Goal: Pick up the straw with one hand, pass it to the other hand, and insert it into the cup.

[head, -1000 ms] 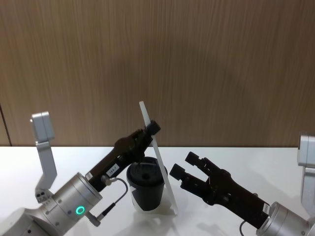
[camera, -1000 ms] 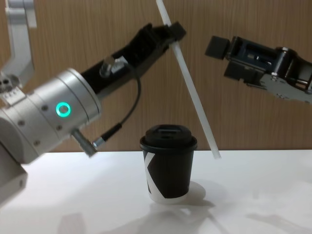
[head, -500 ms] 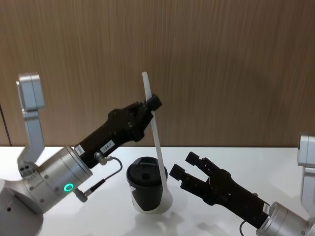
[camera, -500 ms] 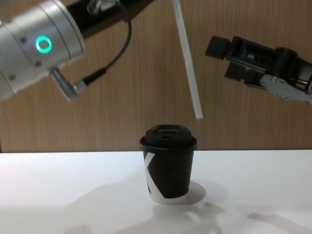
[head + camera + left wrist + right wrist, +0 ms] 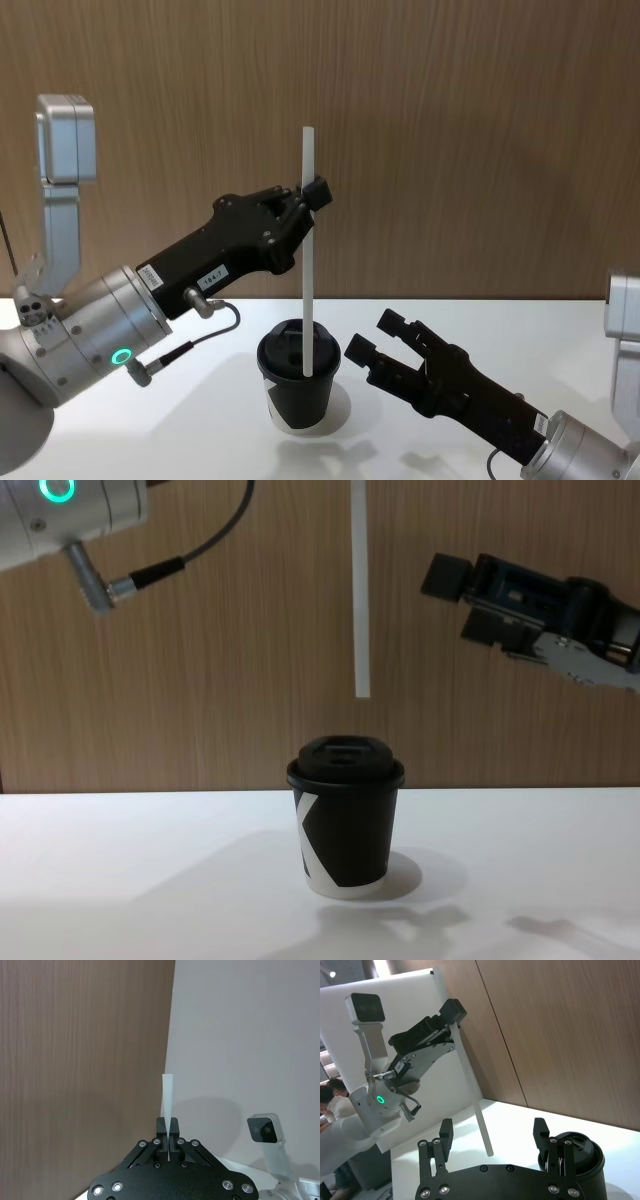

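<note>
Counter: white counter [image 5: 120, 880], bare surface open on every side of the cup.
Left claw: long flat black left claw [image 5: 312, 192] on a green-ringed silver cylinder, raised high, clamped around the straw's upper part.
Right claw: blocky black right claw [image 5: 372, 336], fingers spread wide, empty, raised to the cup's right.
Cup: small black lidded paper cup [image 5: 345, 825], upright mid-counter.
Straw: long white straw [image 5: 360, 590], vertical, its lower end hanging above the lid with an open gap between.
</note>
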